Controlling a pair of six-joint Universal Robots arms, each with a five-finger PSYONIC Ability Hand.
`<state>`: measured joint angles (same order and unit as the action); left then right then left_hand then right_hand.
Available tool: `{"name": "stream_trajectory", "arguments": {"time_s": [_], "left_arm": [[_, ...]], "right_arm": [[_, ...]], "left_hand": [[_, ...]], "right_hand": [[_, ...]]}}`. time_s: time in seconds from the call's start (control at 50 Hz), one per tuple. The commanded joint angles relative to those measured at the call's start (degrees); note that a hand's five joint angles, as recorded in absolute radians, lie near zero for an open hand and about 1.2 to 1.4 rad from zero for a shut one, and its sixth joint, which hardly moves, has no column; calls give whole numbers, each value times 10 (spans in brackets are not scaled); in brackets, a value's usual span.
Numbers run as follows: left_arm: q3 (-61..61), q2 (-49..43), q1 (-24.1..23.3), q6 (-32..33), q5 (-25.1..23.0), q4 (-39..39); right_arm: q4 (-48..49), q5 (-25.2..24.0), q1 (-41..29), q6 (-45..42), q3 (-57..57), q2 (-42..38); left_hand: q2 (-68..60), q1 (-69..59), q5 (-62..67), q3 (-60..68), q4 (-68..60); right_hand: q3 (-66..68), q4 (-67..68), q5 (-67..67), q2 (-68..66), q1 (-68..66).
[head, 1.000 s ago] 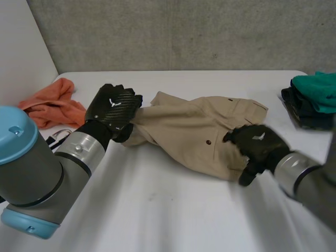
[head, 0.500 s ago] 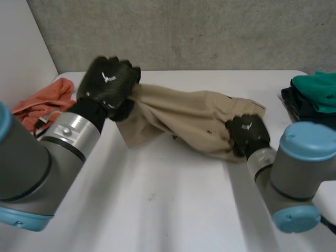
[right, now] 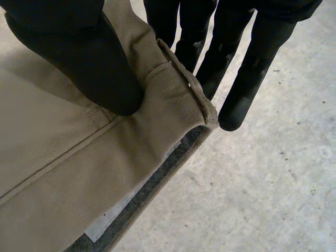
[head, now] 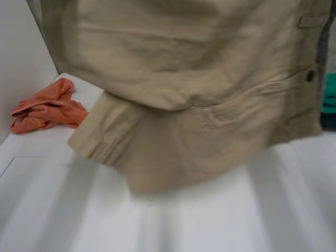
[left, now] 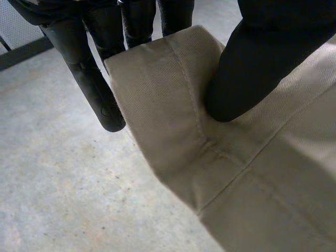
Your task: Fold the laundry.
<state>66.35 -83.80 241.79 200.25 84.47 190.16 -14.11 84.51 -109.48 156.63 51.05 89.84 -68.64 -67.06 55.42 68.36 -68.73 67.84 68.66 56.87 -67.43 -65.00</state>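
head view: the beige garment point(head: 184, 79) hangs spread wide in the air, close before the camera, its lower cuff point(head: 102, 149) down near the white table point(head: 47, 210); whether the cuff touches the table i cannot tell. an orange cloth point(head: 47, 107) lies bunched on the table on the left arm's side, and a teal cloth point(head: 329, 92) sits on the right arm's side

left wrist view: the left hand point(left: 262, 58) pinches a seamed corner of the garment, with the thumb pressed on one face and the fingers point(left: 89, 68) behind it, reaching past the edge

right wrist view: the right hand point(right: 79, 58) pinches the other top corner the same way, thumb on the beige face, fingers point(right: 247, 63) behind; a grey lining point(right: 152, 189) shows along the edge just below the thumb

the step looks like lifting the garment to open it out. to do it well, both pinches should be firm and level, the corners drawn apart so the cloth hangs flat, then lowered cuff first, clear of the orange cloth

the wrist views give the two grips; the head view gives the drape, the table and the neighbouring cloths
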Motion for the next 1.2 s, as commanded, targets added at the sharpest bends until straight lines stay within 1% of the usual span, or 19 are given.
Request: {"name": "stream_trajectory", "arguments": {"time_s": [0.02,0.18,0.28,0.34,0.44,0.5,0.54,0.56,0.58,0.62,0.64,0.66,0.76,0.8,0.94,1.04,1.14,1.18,1.2], "left_arm": [[-36,-97,32,1,-15,-13],[-45,-273,40,6,-38,-3],[-97,-401,54,7,-40,51],[-138,-476,75,8,-43,83],[-220,-574,82,6,-67,122],[-280,-622,85,4,-72,135],[-307,-637,88,4,-70,137],[-335,-650,89,3,-67,141],[-348,-655,90,2,-65,142],[-360,-660,90,1,-63,143],[-363,-660,91,1,-57,144],[-361,-659,91,1,-53,144],[-316,-626,82,1,-22,143],[-262,-578,79,1,-3,141],[-77,-417,54,1,63,119],[66,-285,-7,1,124,23],[169,-203,-62,-16,148,-79],[199,-183,-79,-33,148,-102],[227,-173,-94,-52,148,-117]], "right_arm": [[7,7,-6,19,17,-71],[37,28,-2,68,37,-225],[100,56,-6,70,35,-312],[174,71,-8,71,29,-367],[320,73,-20,70,20,-446],[370,73,-28,69,7,-476],[400,74,-29,69,-19,-503],[406,73,-29,69,-30,-511],[408,73,-29,69,-41,-518],[406,76,-29,67,-69,-530],[403,76,-28,67,-74,-531],[400,76,-27,67,-75,-529],[332,65,-14,64,-54,-465],[303,51,-3,63,-35,-438],[168,-94,45,23,88,-312],[100,-157,89,-55,173,-262],[42,-211,129,-175,261,-238],[31,-225,136,-208,280,-237],[27,-232,140,-225,288,-237]], "left_hand": [[-114,-129,146,116,-113],[-114,-129,146,116,-113],[-114,-129,146,116,-113],[-114,-129,146,116,-113],[-114,-129,146,116,-113],[-114,-129,146,116,-113],[-114,-129,146,116,-113],[-41,-56,73,43,-40],[188,173,-156,-186,189],[586,571,-554,-584,587],[528,512,-496,-525,529],[580,565,-548,-578,581],[586,571,-554,-584,587],[586,571,-554,-584,587],[586,571,-554,-584,587],[579,563,-547,-576,580],[549,533,-517,-546,550],[505,490,-473,-503,506],[440,424,-408,-437,441]], "right_hand": [[122,113,131,-126,-150],[122,113,131,-126,-150],[122,113,131,-126,-150],[122,113,131,-126,-150],[122,113,131,-126,-150],[122,113,131,-126,-150],[-212,-221,-203,208,184],[-426,-434,-416,422,397],[-578,-587,-569,574,550],[-578,-587,-569,574,550],[-578,-587,-569,574,550],[-578,-587,-569,574,550],[-578,-587,-569,574,550],[-578,-587,-569,574,550],[-578,-587,-569,574,550],[-576,-584,-566,572,548],[-442,-450,-432,438,413],[-411,-419,-401,407,383],[-398,-406,-388,394,369]]}}
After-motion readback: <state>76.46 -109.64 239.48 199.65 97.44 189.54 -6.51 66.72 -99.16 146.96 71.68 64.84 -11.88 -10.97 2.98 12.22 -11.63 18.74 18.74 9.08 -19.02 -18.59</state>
